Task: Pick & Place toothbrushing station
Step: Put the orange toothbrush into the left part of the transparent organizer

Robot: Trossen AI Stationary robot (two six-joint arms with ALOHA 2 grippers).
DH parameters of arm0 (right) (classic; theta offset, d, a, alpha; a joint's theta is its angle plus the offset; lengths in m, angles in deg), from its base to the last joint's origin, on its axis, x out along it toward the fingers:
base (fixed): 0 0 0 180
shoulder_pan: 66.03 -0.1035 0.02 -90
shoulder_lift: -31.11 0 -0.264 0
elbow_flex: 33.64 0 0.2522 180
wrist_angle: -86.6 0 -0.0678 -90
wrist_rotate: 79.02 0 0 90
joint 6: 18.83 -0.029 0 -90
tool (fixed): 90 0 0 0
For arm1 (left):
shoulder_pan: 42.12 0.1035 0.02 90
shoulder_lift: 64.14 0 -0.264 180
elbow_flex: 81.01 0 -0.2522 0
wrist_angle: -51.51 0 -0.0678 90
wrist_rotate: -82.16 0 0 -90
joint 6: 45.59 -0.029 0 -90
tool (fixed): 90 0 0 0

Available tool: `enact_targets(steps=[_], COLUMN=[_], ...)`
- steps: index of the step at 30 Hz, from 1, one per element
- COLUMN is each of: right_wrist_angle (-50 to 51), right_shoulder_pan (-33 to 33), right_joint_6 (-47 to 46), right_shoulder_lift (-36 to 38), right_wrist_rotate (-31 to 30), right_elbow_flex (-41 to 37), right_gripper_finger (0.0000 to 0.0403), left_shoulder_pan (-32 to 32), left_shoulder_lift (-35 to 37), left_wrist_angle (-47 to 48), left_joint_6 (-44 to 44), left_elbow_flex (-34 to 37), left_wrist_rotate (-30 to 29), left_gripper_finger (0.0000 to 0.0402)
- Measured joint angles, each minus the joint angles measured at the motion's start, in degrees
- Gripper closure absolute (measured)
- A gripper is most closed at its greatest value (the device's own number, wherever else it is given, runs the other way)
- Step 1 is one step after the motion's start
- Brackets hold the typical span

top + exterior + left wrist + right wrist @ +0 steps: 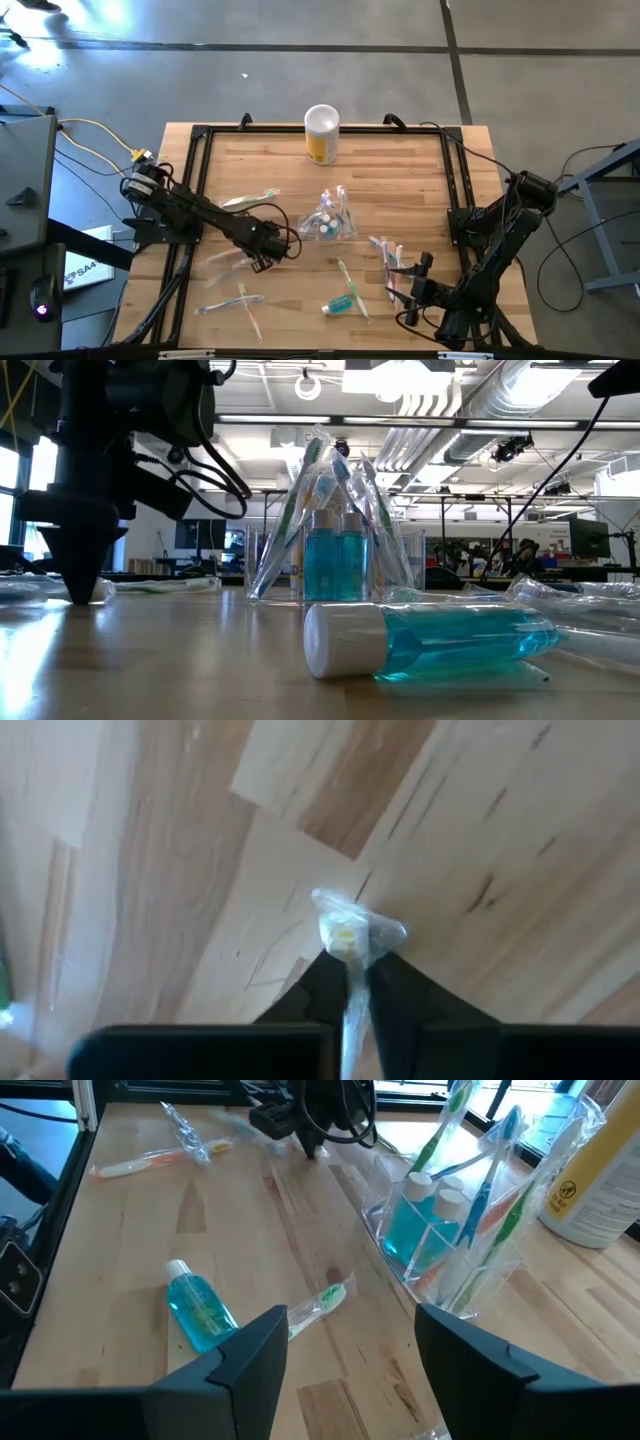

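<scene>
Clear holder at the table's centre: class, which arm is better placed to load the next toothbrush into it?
Probably the left: its gripper is already shut on a wrapped toothbrush, near the clear holder. The right gripper is open and empty.

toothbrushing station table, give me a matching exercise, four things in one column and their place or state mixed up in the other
Things:
1. clear holder
2. yellow canister
3. teal bottle
4. left pincer

Places or states:
A. lying on its side near the table's front edge
B. shut on a wrapped toothbrush
C. upright at the table's far edge
D. mid-table, with brushes and bottles standing in it

Pairs: 1-D, 2-C, 3-A, 4-B
</scene>
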Motion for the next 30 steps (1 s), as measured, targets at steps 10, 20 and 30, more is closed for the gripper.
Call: enact_targets(steps=[10,20,30], right_wrist_angle=[0.07,0.08,-0.06], right_shoulder_pan=[0.00,-0.02,0.30], right_joint_6=[0.00,0.00,0.00], right_shoulder_lift=[0.00,0.00,-1.19], right_wrist_rotate=[-0.11,0.47,0.34], right_elbow_flex=[0.00,0.00,0.00], right_gripper_finger=[0.0191,0.0191,0.0191], left_shoulder_pan=[-1.38,-4.29,-10.47], left_shoulder_lift=[-0.41,-0.44,-0.37], left_wrist_angle=[1.31,7.10,-5.00], left_joint_6=[-6.16,-10.83,-27.95], left_elbow_flex=[-12.41,-29.65,-39.89], left_wrist_rotate=[-11.31,-14.70,-25.16], left_gripper_finger=[0.0394,0.0391,0.0391])
